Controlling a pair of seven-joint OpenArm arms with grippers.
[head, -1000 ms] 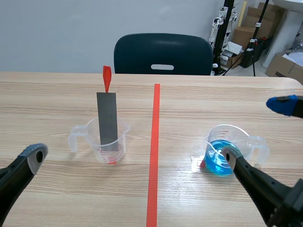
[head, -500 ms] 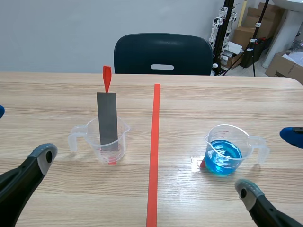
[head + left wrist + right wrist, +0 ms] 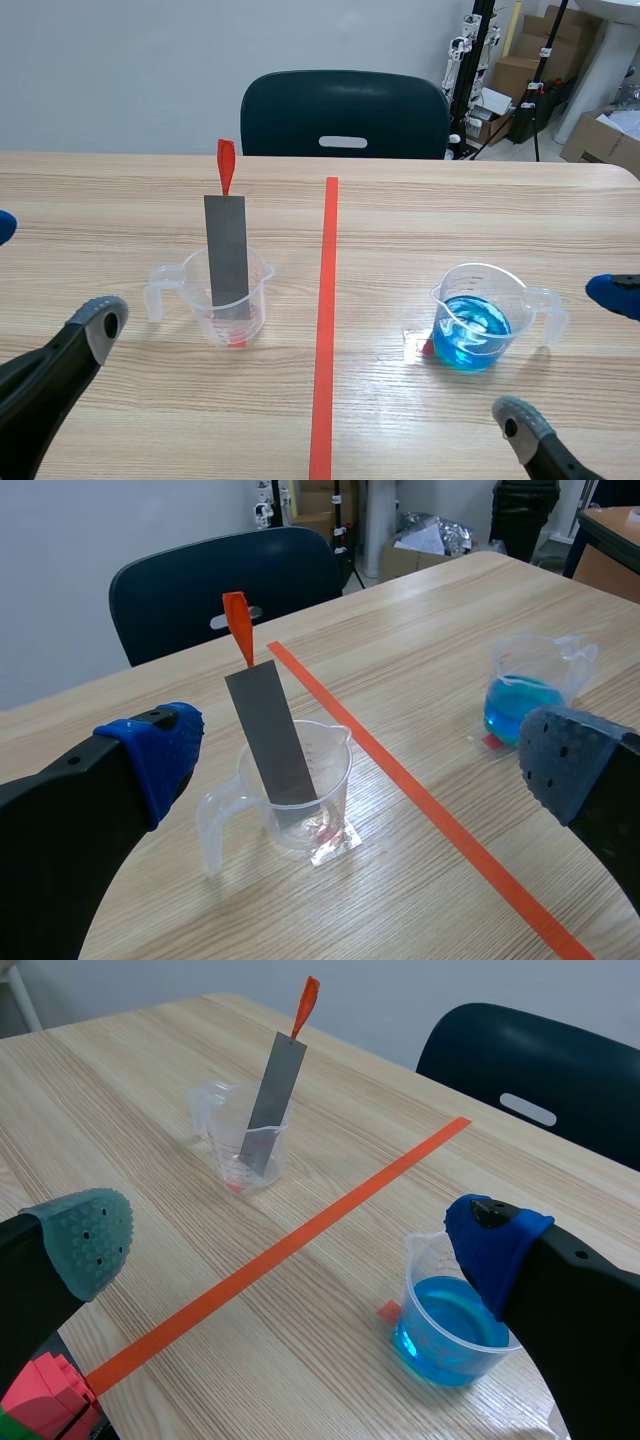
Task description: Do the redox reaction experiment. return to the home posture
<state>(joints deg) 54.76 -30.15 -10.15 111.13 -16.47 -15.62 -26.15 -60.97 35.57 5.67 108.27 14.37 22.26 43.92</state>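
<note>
Sheet metal, a flat grey strip (image 3: 226, 255) with a small orange-red tab (image 3: 225, 165) at its top, stands nearly upright in a clear plastic handled beaker (image 3: 235, 305) on the left half of the light wooden counter (image 3: 400, 230). It looks stiff, thin and light, with smooth faces that may slip. The best hold is probably across the flat faces high up, just under the tab, and the lift should go straight up so the light beaker is not tipped. Across the orange-red tape line (image 3: 325, 320), well apart from it, sits a second clear plastic handled beaker (image 3: 475, 320) partly filled with bright blue liquid. That one likely handles heavier and can slosh. Its thin wall may flex, so a gentle hold on both sides of the wall, kept level, seems safest. The left end effector (image 3: 360, 760) hangs near the counter's edge with its fingers spread wide around nothing. The right end effector (image 3: 290, 1238) is likewise wide and empty, short of the blue beaker. A dark blue chair (image 3: 345, 110) stands beyond the counter.
</note>
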